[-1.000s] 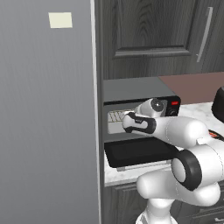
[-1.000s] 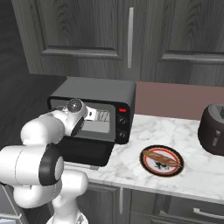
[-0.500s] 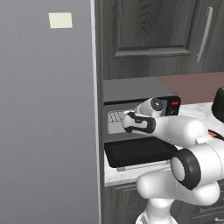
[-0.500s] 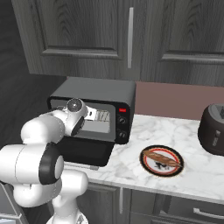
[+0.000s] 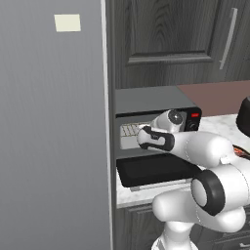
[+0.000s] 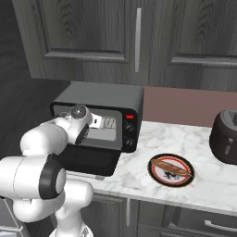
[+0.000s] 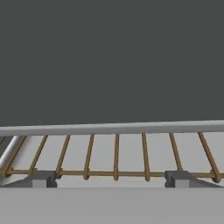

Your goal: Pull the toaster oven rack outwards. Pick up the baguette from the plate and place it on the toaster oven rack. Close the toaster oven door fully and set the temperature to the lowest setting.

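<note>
The fingers point(image 7: 111, 179) stand wide apart with nothing between them, their dark tips low in the hand view, just before the front bar of the toaster oven rack point(image 7: 116, 153). The rack lies inside the toaster oven point(image 6: 99, 99), whose door point(image 6: 88, 159) hangs open and flat over the marble tabletop point(image 6: 185, 194). The white arm reaches into the cavity and hides much of it. At about 3 o'clock from the oven sits the plate point(image 6: 171, 170), carrying what looks like the baguette point(image 6: 172, 167). Farther right stands a dark rounded toaster point(image 6: 225, 137). Dark wood cabinets point(image 6: 139, 37) hang above; a tall grey panel point(image 5: 51, 127) stands at 9 o'clock.
</note>
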